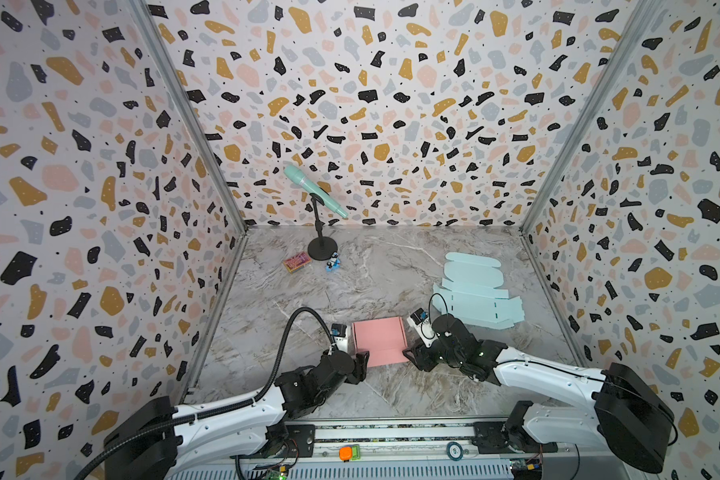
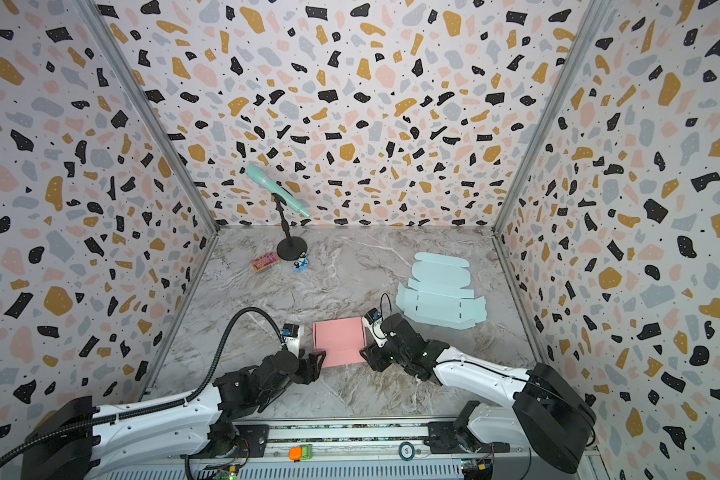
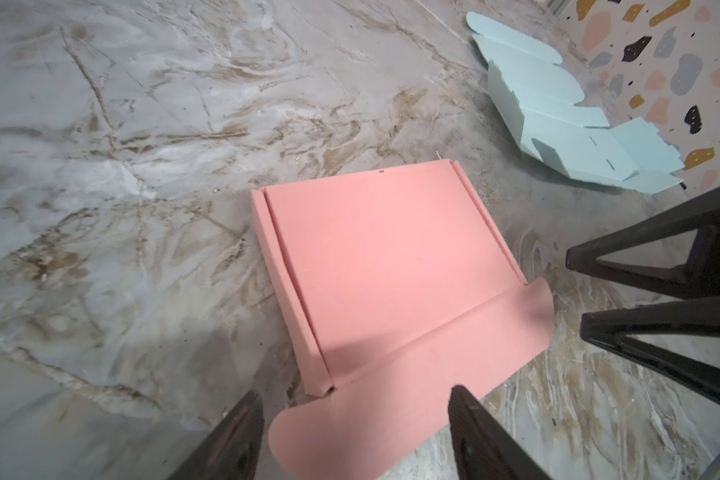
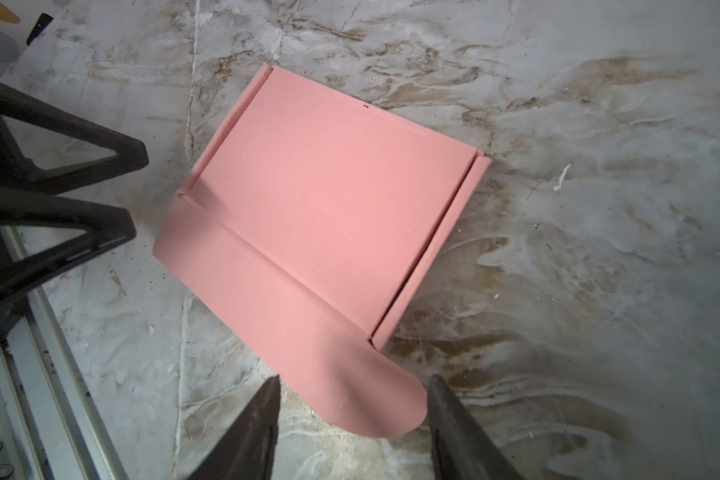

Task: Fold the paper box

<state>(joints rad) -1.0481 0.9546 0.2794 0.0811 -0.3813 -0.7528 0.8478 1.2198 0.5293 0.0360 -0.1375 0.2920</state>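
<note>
- Jaws apart on the left gripper (image 3: 355, 392), which grips nothing; one rounded end of a pink flap (image 3: 412, 374) lies between its two black fingers.
- Jaws also apart on the right gripper (image 4: 354, 380), which holds nothing; the flap's other rounded end sits between its fingers.
- The pink paper box (image 1: 379, 338) rests on the grey marbled table (image 1: 391, 266), near the front edge at the middle. In both top views it lies between the two grippers, one at each near corner.
- The box's lid is down over the base, with a narrow side wall showing along each side. The flap lies stretched out flat toward the robot, untucked.
- A single pale blue flat box blank (image 1: 474, 299) lies behind the right gripper, well apart from the pink box.
- Far back on the left, a mint-green microphone (image 1: 314, 189) tilts on a black stand (image 1: 321, 245). Just beside the stand's base lie a small pink-and-yellow packet (image 1: 297, 262) and a tiny blue toy (image 1: 332, 262).
</note>
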